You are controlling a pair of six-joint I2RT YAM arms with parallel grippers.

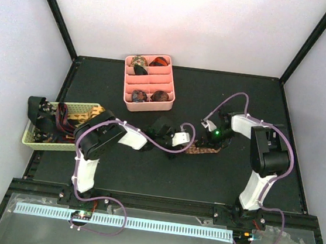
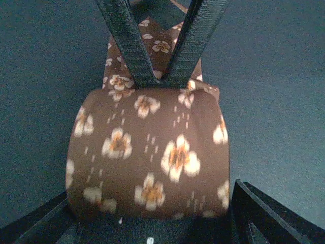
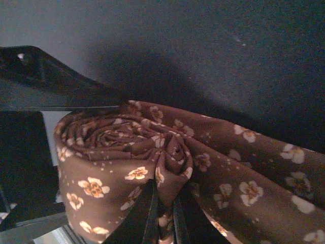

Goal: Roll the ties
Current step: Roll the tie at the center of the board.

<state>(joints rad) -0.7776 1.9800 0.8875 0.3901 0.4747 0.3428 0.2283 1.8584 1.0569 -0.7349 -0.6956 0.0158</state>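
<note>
A brown tie printed with pale orange flowers is partly rolled, and its loose tail lies flat on the black table. My left gripper is open, one finger on each side of the roll. My right gripper is shut on a puckered fold of the tie at the roll's end. In the left wrist view its fingers come down from above onto the far edge of the roll. From the top, both grippers meet mid-table, left gripper and right gripper.
A pink divided tray at the back centre holds rolled ties. A pale woven basket at the left edge holds several loose ties. Black frame posts stand at the table's corners.
</note>
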